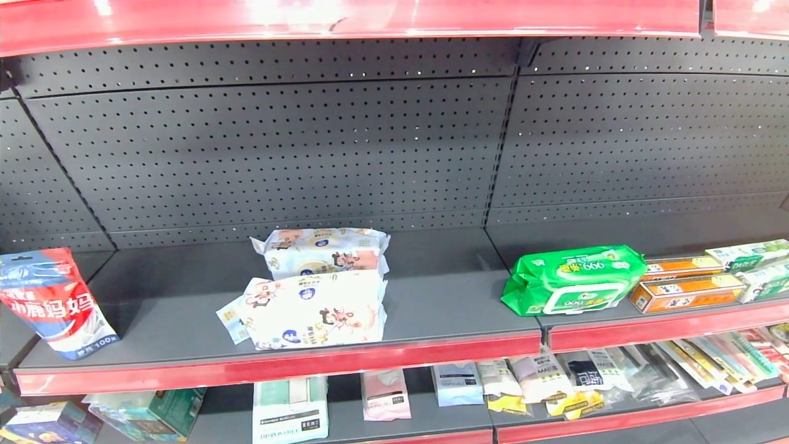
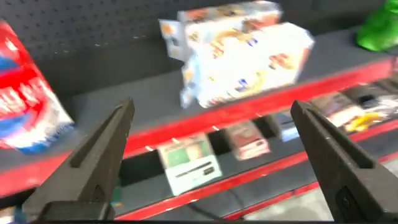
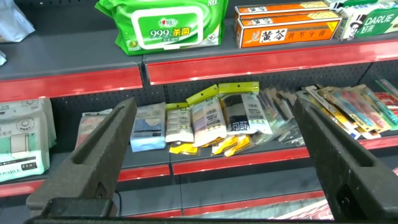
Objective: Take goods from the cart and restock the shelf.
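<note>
Two grippers: left gripper (image 2: pixel 211 104) and right gripper (image 3: pixel 214 99) both have fingers spread wide with nothing between them, hanging just in front of the shelf.
Stage, judged: no load in hand, so a pick from the cart is due.
Lower packets (image 3: pixel 214 118): loose, overlapping, all lying behind the lower edge; an open finger passing close could hook one and drag it out.
Shelf lip (image 1: pixel 277 364): red front edge; a low approach with a new item could strike it.
Front tissue pack (image 1: pixel 314 308): close behind the lip, skewed; a shove from stock slid in beside it could tip it off.
Rear tissue pack (image 1: pixel 323 250): touching the front one, soft, likely to slump if nudged.
Green wipes pack (image 1: pixel 573 277): neighbouring bay, near its lip, same risk.
Free space: wide bare floor behind and beside the tissue packs; safest drop, I judge.
</note>
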Robot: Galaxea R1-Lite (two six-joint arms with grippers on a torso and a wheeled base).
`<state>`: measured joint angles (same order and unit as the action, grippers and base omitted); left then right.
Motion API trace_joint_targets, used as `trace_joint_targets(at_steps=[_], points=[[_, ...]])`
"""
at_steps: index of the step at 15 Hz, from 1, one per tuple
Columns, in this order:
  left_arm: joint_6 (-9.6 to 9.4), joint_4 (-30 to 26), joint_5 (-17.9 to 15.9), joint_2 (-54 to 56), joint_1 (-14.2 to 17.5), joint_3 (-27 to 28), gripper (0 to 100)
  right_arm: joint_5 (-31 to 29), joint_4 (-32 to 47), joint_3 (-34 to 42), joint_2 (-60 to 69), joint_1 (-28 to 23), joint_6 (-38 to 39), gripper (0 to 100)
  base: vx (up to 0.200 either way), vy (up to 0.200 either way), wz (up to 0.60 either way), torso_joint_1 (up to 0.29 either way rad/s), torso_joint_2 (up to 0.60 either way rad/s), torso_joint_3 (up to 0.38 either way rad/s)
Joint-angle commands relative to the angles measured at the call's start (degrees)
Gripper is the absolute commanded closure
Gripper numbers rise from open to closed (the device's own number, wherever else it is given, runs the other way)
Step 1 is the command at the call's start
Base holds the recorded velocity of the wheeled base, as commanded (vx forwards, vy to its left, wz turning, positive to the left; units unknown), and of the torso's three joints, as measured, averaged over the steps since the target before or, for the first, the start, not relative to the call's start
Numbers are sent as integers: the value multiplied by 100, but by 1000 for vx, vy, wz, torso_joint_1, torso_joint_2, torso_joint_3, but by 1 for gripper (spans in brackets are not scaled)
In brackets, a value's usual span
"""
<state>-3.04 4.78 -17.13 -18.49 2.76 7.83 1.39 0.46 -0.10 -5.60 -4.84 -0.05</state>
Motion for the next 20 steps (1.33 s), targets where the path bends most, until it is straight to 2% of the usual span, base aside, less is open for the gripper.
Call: trace_joint_targets(at_steps=[1, 2, 3, 5, 6, 7, 8, 14, 20], points=[[277, -118, 8, 1533, -56, -774, 0, 2, -2, 1, -3, 1, -4, 0, 0, 0, 0, 0, 0, 0], [312, -179, 166, 1533, -56, -783, 0, 2, 6, 1, -3, 1, -4, 0, 0, 0, 0, 0, 0, 0], [514, -179, 236, 1533, -56, -783, 0, 2, -2, 1, -3, 1, -13, 0, 0, 0, 0, 0, 0, 0], [523, -179, 350, 1533, -56, -783, 0, 2, 6, 1, -12, 1, -21, 0, 0, 0, 0, 0, 0, 0], [488, -179, 614, 1533, -56, -783, 0, 2, 6, 1, -12, 1, -13, 0, 0, 0, 0, 0, 0, 0], [497, -170, 711, 1533, -56, -783, 0, 2, 6, 1, -3, 1, -13, 0, 0, 0, 0, 0, 0, 0], [488, -170, 728, 1533, -56, -783, 0, 2, 6, 1, -12, 1, -13, 0, 0, 0, 0, 0, 0, 0], [400, -179, 728, 1533, -56, -783, 0, 2, 6, 1, -12, 1, -30, 0, 0, 0, 600, 2, 4, 2], [400, -179, 720, 1533, -56, -783, 0, 2, 6, 1, -12, 1, -13, 0, 0, 0, 0, 0, 0, 0]])
